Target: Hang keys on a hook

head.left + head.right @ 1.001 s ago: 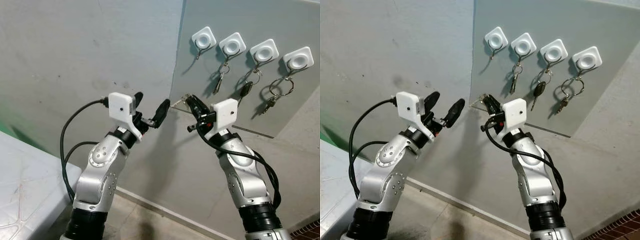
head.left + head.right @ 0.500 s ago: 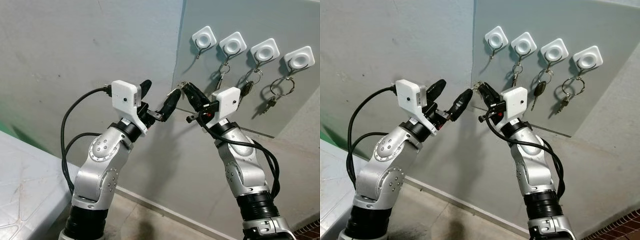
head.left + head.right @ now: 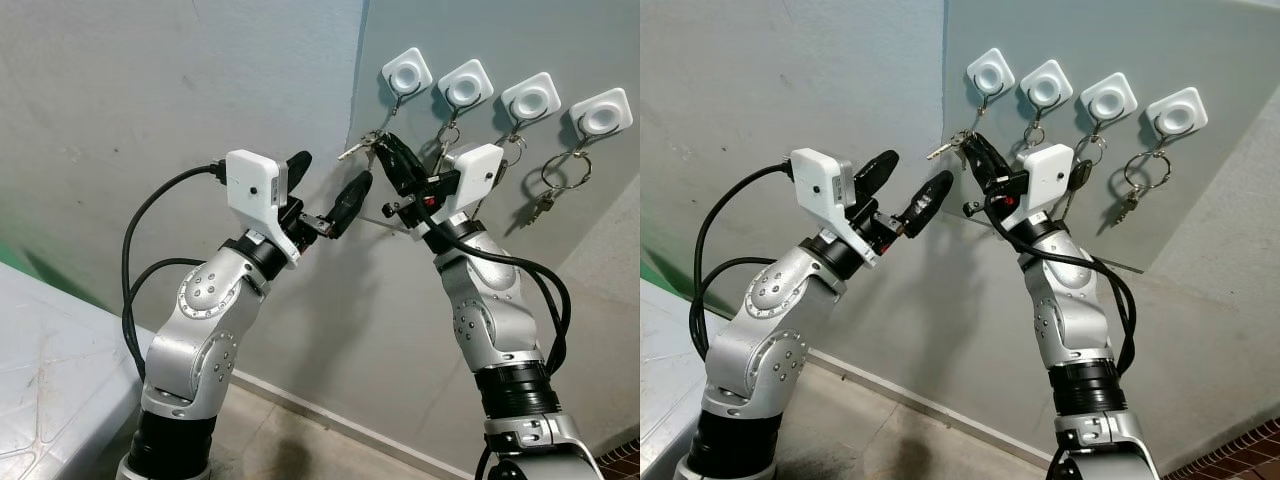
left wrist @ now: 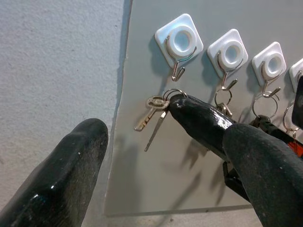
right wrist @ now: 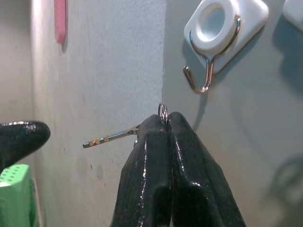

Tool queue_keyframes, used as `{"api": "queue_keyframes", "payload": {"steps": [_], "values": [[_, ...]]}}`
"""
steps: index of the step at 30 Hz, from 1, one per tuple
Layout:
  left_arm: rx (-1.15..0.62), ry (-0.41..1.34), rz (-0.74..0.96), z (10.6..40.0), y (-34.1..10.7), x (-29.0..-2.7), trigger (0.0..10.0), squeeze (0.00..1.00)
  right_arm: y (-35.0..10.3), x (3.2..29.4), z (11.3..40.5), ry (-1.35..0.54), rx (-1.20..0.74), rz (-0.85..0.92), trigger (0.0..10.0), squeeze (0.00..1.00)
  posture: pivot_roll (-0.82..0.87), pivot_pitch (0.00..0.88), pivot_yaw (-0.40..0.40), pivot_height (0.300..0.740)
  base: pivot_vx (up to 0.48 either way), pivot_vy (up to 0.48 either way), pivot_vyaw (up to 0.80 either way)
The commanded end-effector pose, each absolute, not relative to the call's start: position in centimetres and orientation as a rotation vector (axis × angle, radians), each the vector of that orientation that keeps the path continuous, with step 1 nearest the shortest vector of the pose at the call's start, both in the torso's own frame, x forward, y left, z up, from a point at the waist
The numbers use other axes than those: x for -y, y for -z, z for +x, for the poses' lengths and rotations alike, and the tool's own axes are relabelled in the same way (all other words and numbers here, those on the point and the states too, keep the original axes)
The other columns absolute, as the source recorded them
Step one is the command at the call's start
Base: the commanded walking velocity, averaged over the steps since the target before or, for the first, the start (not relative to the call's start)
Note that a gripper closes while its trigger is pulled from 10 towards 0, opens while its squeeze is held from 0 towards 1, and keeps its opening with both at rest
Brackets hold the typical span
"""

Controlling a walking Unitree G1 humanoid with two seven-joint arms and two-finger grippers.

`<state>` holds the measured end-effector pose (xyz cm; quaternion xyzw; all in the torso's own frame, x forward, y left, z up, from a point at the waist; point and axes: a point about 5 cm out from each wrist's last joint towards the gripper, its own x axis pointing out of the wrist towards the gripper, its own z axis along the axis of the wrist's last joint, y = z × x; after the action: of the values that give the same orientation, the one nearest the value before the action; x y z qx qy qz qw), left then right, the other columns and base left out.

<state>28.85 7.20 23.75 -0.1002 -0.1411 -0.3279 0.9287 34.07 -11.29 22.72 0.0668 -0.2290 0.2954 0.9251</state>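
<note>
Hanging below the empty hook (image 4: 179,45), keys (image 4: 154,115) clamped by right gripper (image 5: 164,124).

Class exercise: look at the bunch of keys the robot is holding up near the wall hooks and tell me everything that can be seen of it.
The keys are a small bunch of two silvery metal keys on a thin wire ring. The right pincer is shut on the ring, whose top edge pokes out above its black fingertips. The keys dangle from the ring at a slant, free of the wall. The bunch sits just below and beside the leftmost hook, a white square pad with a bare metal hook, not yet on it.
</note>
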Motion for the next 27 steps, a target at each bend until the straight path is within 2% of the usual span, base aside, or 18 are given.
{"api": "queue_keyframes", "payload": {"steps": [1, 27], "values": [[0.312, 0.688, -0.2, 28.6, -24.5, -7.0, 10.0, 0.0, -23.9, 11.6, 34.1, -0.62, 0.505, 0.144, 10.0, 0.0, 0.03, 0.024, -0.036, 0.736, 0.0, 0.0, 0.0], [0.297, 0.684, -0.217, 28.5, -24.6, -7.0, 10.0, 0.0, -26.1, 11.7, 33.2, -0.799, 0.519, 0.334, 10.0, 0.0, 0.03, 0.032, -0.034, 0.736, 0.0, 0.0, 0.0]]}}
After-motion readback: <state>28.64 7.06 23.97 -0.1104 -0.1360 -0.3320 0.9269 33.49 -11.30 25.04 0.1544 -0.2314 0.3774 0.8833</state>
